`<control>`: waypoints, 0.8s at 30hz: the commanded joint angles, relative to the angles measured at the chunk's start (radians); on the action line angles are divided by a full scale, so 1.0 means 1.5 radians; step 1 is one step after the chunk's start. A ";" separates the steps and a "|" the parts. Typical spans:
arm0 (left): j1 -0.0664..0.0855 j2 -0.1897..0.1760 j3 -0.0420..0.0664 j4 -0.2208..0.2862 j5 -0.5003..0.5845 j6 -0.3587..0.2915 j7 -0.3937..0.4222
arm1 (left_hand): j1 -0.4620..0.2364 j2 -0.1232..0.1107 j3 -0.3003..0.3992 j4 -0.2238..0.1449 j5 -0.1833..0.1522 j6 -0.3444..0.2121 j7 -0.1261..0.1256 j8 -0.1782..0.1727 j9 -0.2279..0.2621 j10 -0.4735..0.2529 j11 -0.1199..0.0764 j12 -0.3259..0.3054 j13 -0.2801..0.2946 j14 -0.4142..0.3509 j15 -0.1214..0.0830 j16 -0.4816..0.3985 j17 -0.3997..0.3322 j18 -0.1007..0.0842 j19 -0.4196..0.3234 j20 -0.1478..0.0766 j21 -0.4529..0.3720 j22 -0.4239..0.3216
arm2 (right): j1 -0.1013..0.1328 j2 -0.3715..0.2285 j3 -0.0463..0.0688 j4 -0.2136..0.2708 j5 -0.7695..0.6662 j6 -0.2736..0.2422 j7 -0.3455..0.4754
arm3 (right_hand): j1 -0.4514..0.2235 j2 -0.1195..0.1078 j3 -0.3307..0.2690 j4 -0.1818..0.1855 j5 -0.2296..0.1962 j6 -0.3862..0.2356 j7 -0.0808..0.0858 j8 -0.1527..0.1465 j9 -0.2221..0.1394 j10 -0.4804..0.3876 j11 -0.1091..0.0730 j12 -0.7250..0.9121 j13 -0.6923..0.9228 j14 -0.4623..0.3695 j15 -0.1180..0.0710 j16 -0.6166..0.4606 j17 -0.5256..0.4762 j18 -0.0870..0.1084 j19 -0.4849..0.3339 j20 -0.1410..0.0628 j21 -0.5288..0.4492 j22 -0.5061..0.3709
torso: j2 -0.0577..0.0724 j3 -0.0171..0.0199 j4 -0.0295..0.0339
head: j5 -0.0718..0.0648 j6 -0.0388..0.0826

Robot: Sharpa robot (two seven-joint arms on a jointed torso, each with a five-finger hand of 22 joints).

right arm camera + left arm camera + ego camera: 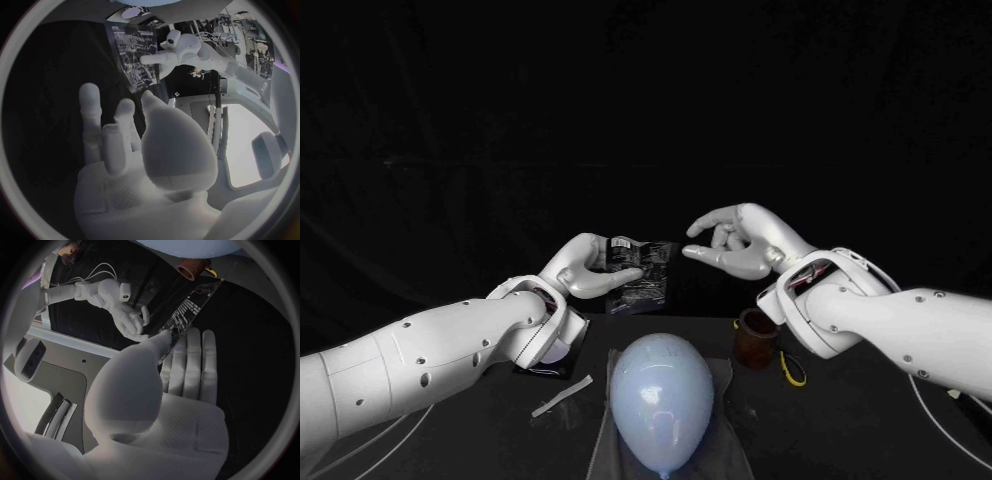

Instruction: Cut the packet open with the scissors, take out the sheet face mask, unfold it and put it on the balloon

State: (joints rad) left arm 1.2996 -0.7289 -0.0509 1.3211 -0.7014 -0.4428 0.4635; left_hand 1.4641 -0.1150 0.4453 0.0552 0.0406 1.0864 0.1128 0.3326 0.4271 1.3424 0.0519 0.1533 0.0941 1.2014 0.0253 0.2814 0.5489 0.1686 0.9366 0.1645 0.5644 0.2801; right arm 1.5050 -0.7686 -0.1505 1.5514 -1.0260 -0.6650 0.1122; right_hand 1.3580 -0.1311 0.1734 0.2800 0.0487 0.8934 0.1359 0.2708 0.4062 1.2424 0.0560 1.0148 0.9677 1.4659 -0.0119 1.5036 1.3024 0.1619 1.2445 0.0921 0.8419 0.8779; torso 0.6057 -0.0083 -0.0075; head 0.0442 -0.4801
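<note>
Okay, my left hand point(596, 272) has the dark glossy packet with pale print point(643, 275) up off the table, pinched at one side between the thumb in front and the fingers behind. The packet stands nearly upright, long axis up and down, printed face towards me. My right hand point(733, 243) hangs just beside the packet's upper corner without touching it, fingers loosely bent and apart, nothing in them.

Below, the pale blue oblong balloon point(661, 395) lies on a clear plastic cradle point(600, 440), its long axis running away from me and its knotted end nearest me. On the black table point(877, 430), a thin white strip point(563, 395) lies left of the balloon. A brown cylindrical cup point(754, 340) stands to its right, with yellow-handled scissors point(795, 370) just beside it, partly under my right arm. Plain black backdrop behind.
</note>
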 commanded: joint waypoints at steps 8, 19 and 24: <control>0.001 0.022 0.001 -0.029 -0.147 -0.034 0.017 | 0.003 -0.006 -0.002 -0.002 0.005 0.006 -0.001 0.004 0.017 0.004 -0.001 0.000 0.000 0.005 -0.002 0.002 0.001 0.009 0.005 -0.002 0.004 0.001 | 0.051 0.032 0.005 -0.048 -0.009 0.159 -0.048 | 0.010 0.019 -0.016 0.000 0.032 0.045 -0.009 0.009 -0.005 0.161 -0.010 0.292 0.308 0.069 -0.010 0.043 0.173 -0.043 0.091 -0.010 0.193 0.185 | 0.001 -0.0001 -0.0001 | -0.001 0.001; 0.001 0.037 0.001 -0.045 -0.225 -0.041 0.009 | 0.003 -0.006 -0.002 -0.002 0.005 0.006 -0.001 0.004 0.017 0.004 -0.001 0.000 0.000 0.005 -0.002 0.002 0.001 0.009 0.005 -0.002 0.004 0.002 | 0.062 0.096 0.007 -0.070 -0.126 0.198 -0.130 | 0.008 0.009 -0.032 0.000 0.026 0.054 -0.010 0.010 -0.007 0.185 -0.010 0.328 0.351 0.070 -0.010 0.045 0.179 -0.047 0.099 -0.010 0.223 0.216 | 0.002 -0.0005 0.0000 | -0.002 -0.003; 0.001 0.038 0.001 -0.046 -0.231 -0.039 0.005 | 0.004 -0.006 -0.002 -0.002 0.005 0.006 -0.001 0.004 0.016 0.004 -0.001 0.000 0.000 0.005 -0.002 0.002 0.001 0.009 0.005 -0.002 0.005 0.002 | 0.062 0.108 0.007 -0.068 -0.164 0.214 -0.152 | 0.018 0.003 -0.032 -0.002 0.069 0.056 -0.011 0.009 -0.008 0.186 -0.011 0.331 0.354 0.070 -0.010 0.045 0.179 -0.048 0.099 -0.010 0.230 0.226 | 0.002 -0.0003 -0.0004 | -0.002 -0.006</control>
State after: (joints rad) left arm 1.2998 -0.6742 -0.0512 1.2512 -1.0090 -0.4894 0.4690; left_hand 1.4553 -0.1239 0.4453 0.0552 0.0439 1.0892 0.1090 0.3367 0.4271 1.3422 0.0521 0.1534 0.0939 1.2064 0.0237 0.2813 0.5497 0.1615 0.9401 0.1609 0.5681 0.2820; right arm 1.5969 -0.6086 -0.1403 1.4485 -1.1817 -0.3948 -0.0563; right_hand 1.3822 -0.1218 0.1280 0.2786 0.1422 0.9712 0.1185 0.2863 0.3953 1.4619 0.0410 1.5064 1.3097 1.4648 -0.0233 1.5666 1.3104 0.1055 1.3896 0.0773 1.1831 1.2144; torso 0.6079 -0.0090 -0.0075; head 0.0416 -0.4864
